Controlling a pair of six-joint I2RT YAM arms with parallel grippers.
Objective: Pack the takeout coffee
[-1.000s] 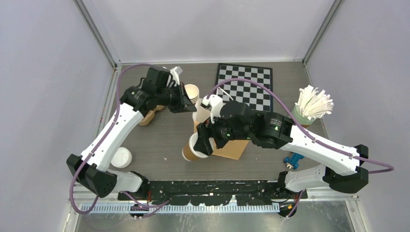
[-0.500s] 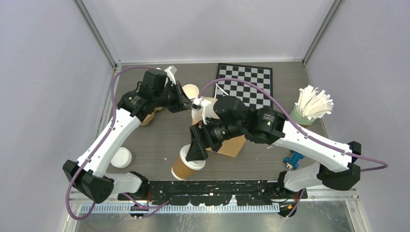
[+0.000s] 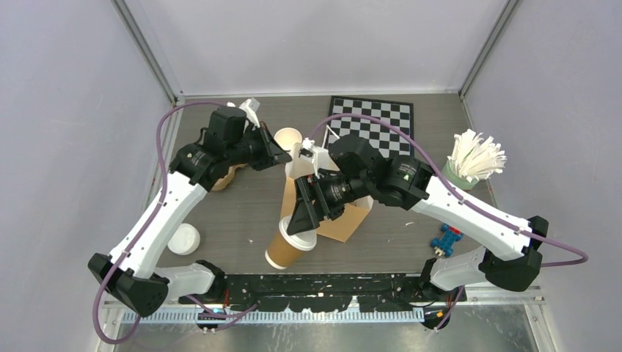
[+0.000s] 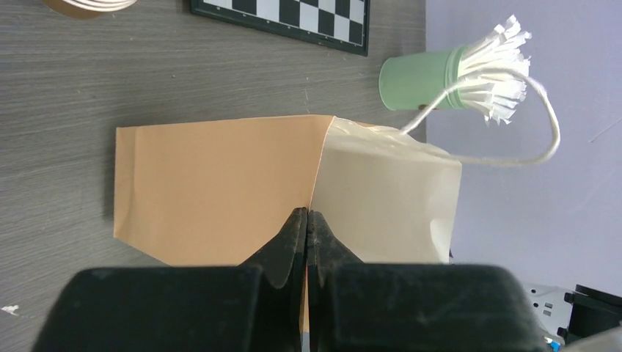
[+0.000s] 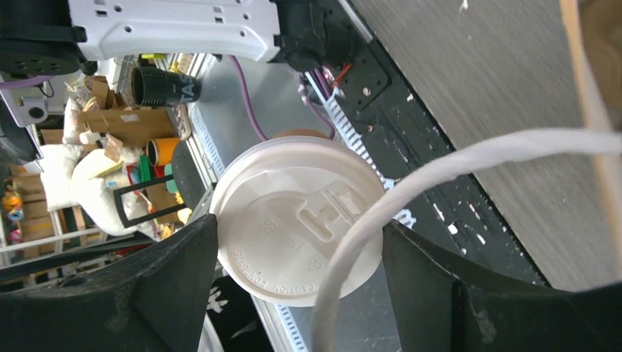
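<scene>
**Coffee in right gripper, bag edge in left**

Coffee (image 3: 290, 246), tan cup with white lid, clamped at lid end in right gripper (image 3: 301, 220). Fingers (image 5: 176, 279) spread wide, one on either side of lid rim. Tilted, lid end toward bag (image 4: 213, 183), base toward near edge of table (image 3: 242, 205). Contact with table not discernible. Just in front of bag, not inside it. Lid seen face-on in right wrist view, with white cord handle (image 5: 440, 169) crossing in front.

Bag on table at mid-scene, near corner just beside coffee. Left gripper (image 4: 306, 224) pressed together on bag edge, at fold between tan panel and paler panel. Handle looping out from paler panel, toward green cup (image 3: 456, 174) in left wrist view.

Open tan cup (image 3: 288, 137) just behind left gripper. Tan tray-like holder (image 3: 224, 178) partly hidden under left arm. Loose lid (image 3: 183, 239) at near left, well apart from coffee. Checkerboard (image 3: 372, 125) flat at far centre. Green cup at far right, stuffed with white strips (image 3: 477, 154). Blue toy (image 3: 445, 239) at near right, beside right arm.
</scene>
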